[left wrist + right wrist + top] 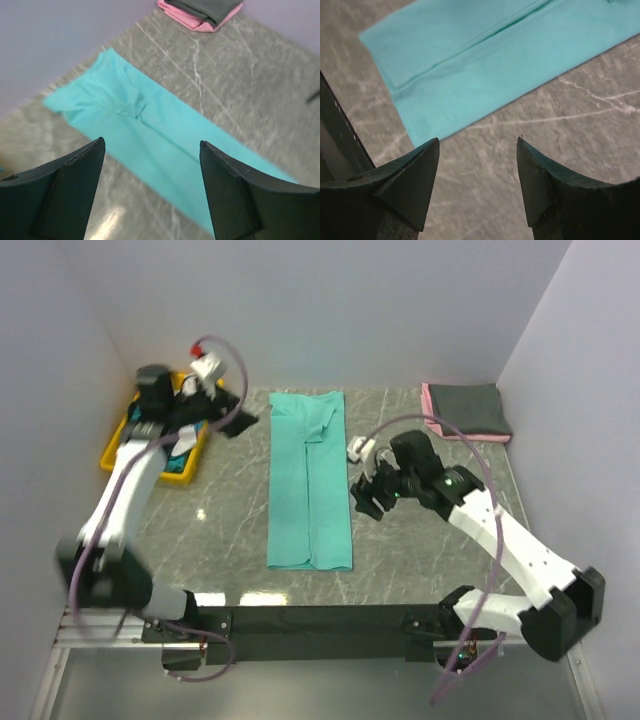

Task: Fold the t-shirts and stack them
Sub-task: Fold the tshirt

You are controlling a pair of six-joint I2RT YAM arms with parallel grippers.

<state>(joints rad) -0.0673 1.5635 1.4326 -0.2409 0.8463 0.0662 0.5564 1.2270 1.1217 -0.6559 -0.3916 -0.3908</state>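
A sea-green t-shirt (308, 480) lies flat mid-table, folded lengthwise into a long strip, collar at the far end. It also shows in the left wrist view (150, 130) and in the right wrist view (485, 60). A dark grey shirt (470, 405) lies folded on a pink one (432, 415) at the far right; both show in the left wrist view (207, 10). More shirts, white and teal (182, 455), sit in the bin. My left gripper (232, 422) is open and empty, raised left of the green shirt's collar end. My right gripper (364, 498) is open and empty just right of the shirt.
A yellow plastic bin (118, 445) stands at the far left under the left arm. White walls close in the table on the left, back and right. The grey marble tabletop (420, 550) ends in a black rail at the near edge.
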